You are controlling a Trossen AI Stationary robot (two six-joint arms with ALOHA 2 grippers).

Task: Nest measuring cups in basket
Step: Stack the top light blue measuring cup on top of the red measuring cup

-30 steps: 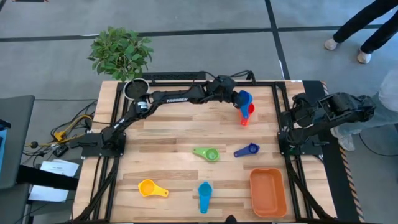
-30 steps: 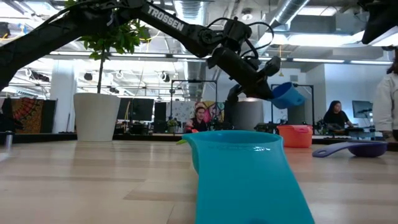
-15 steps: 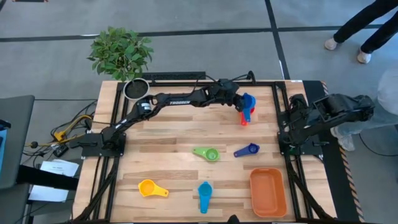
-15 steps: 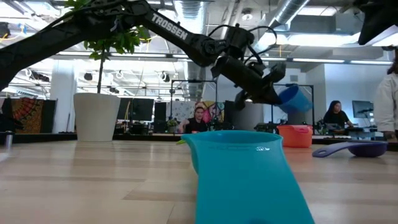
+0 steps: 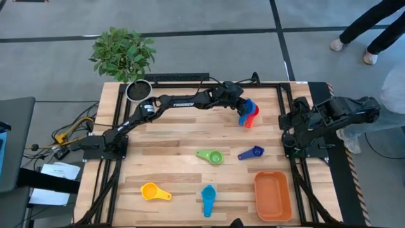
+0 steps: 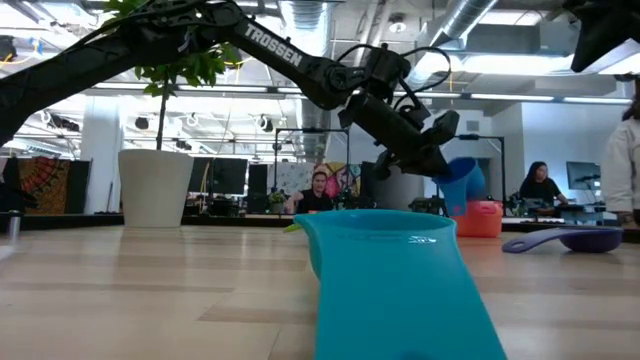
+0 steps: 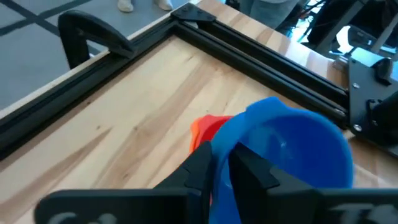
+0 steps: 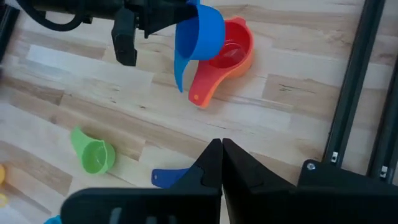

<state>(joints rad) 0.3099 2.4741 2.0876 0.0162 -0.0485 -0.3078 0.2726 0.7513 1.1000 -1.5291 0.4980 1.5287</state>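
Observation:
My left gripper (image 5: 238,105) reaches to the far right of the table and is shut on the blue cup (image 5: 248,107), which hangs tilted over the red cup (image 8: 229,46). The red cup is nested in the orange cup (image 8: 244,59), which rests on the table. Whether the blue cup touches them I cannot tell. The green cup (image 5: 210,155), dark blue cup (image 5: 251,152), yellow cup (image 5: 155,191) and light blue cup (image 5: 208,199) lie singly on the wood. The orange basket (image 5: 273,195) sits at the near right. My right gripper (image 8: 222,152) is shut and empty at the right edge. My left gripper pinches the wall of the blue cup's bowl between its two fingers (image 7: 200,167), at the rim. The fingers slant down from the table's left. The cup is lifted off the table and tilted, most of its bowl (image 6: 462,180) beyond and below the fingertips.
A white plant pot (image 5: 138,90) stands at the far left corner. Black frame rails (image 5: 288,95) run along the table's far and right edges. The light blue cup (image 6: 390,280) fills the low view's foreground. People show beyond the table (image 5: 373,25).
My left gripper has gone down toward the red and orange cups, carrying the blue cup, which has tipped further and now hangs just over them. My right arm has swung a little toward the table's left.

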